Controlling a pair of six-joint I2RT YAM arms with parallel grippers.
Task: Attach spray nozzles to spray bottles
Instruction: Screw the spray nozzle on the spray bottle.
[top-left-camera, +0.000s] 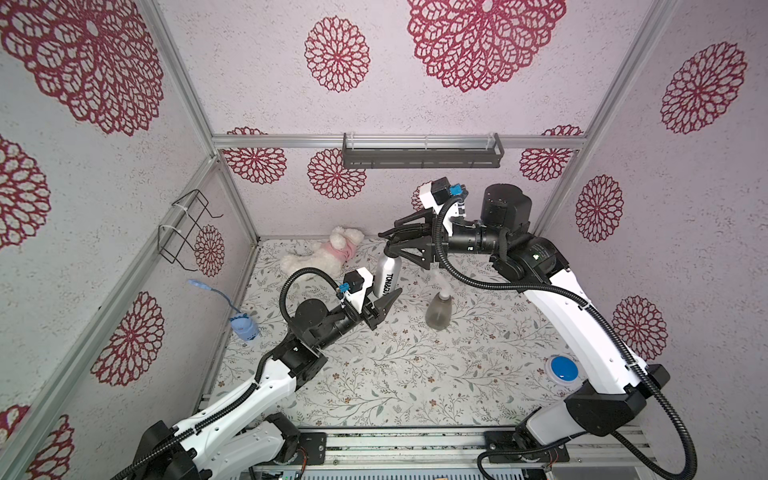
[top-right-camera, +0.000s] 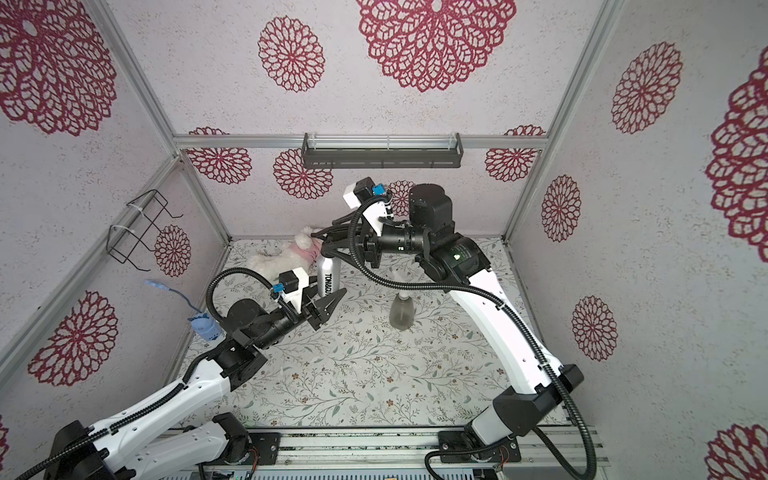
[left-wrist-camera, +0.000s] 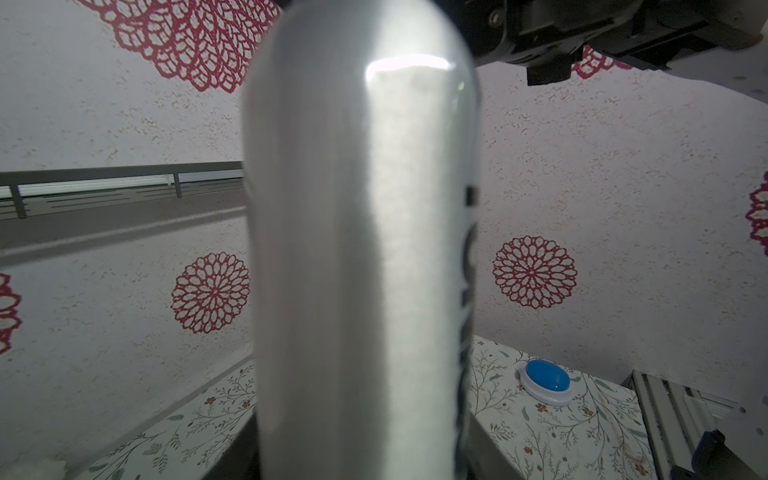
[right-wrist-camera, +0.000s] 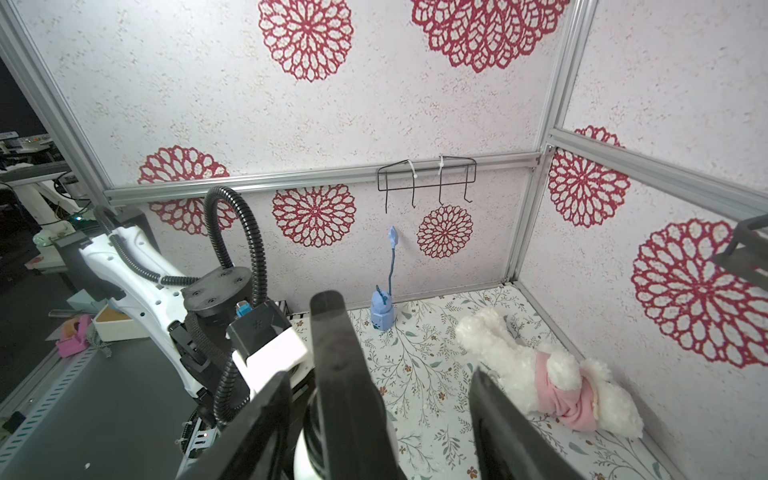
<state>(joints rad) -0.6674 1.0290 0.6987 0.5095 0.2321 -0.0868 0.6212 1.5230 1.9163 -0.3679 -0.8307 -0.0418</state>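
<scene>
The floral-patterned worktop (top-left-camera: 395, 374) is seen in both top views, walled on three sides by panels printed with red rosettes. The right arm is stretched across it toward the far middle, and the right gripper (top-left-camera: 392, 239) is placed over the top of the silver bottle (top-left-camera: 388, 274); its fingers (right-wrist-camera: 266, 419) are seen in the right wrist view standing apart on either side of the black nozzle (right-wrist-camera: 340, 374), and contact with the nozzle cannot be made out. The nozzle's lower part and the bottle neck are cut off at the edge of that view. The left gripper (top-left-camera: 384, 301) is clamped on the lower body of the silver bottle, which is held upright above the far middle of the worktop; in the left wrist view the bottle fills the centre, blurred, with only a sliver of its black lettering readable. The smoky plastic bottle (top-left-camera: 439, 309) is stood to the right of the silver one, well apart, and the clear nozzle (top-left-camera: 441, 284) appears seated on its neck, though its pale outline is hard to separate from the pattern. A white plush toy (top-left-camera: 328, 253) is laid at the far edge, a blue button (top-left-camera: 562, 369) is partly hidden by the right arm, and a small blue gadget (top-left-camera: 244, 328) is stood at the left wall.
</scene>
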